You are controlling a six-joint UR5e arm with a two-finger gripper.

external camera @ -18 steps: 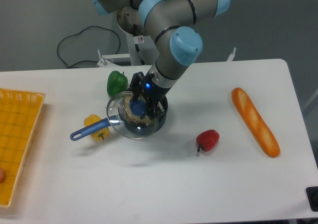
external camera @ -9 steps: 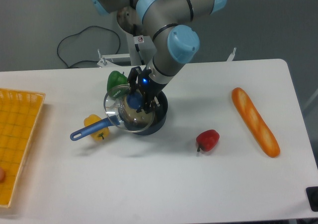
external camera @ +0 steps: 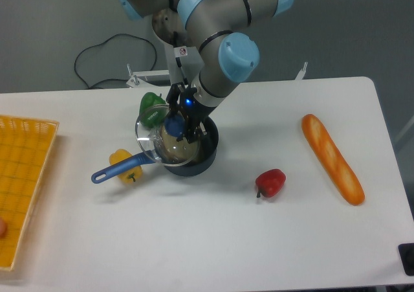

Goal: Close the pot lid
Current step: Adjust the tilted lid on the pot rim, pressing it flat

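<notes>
**Lid moved further back and left, not yet seated on the pot**

At centre-left of the frame the gripper (external camera: 176,125) is clamped on the lid's blue knob, fingers narrow around it. Over the last second the lid (external camera: 165,142) has drifted back and to the left; it now hangs tilted, its left rim overhanging the pot (external camera: 202,155) and its top edge overlapping the green pepper (external camera: 152,107). By my reading the closing is unfinished: the lid needs to come back right, level out and drop onto the rim.

Left to right on the white table (external camera: 194,240): a yellow tray (external camera: 22,175) at the left edge, a yellow pepper (external camera: 121,159) under the pot's handle, a red pepper (external camera: 270,182), a bread loaf (external camera: 332,158). Behind is grey floor with a black cable (external camera: 103,56) in the upper left.
</notes>
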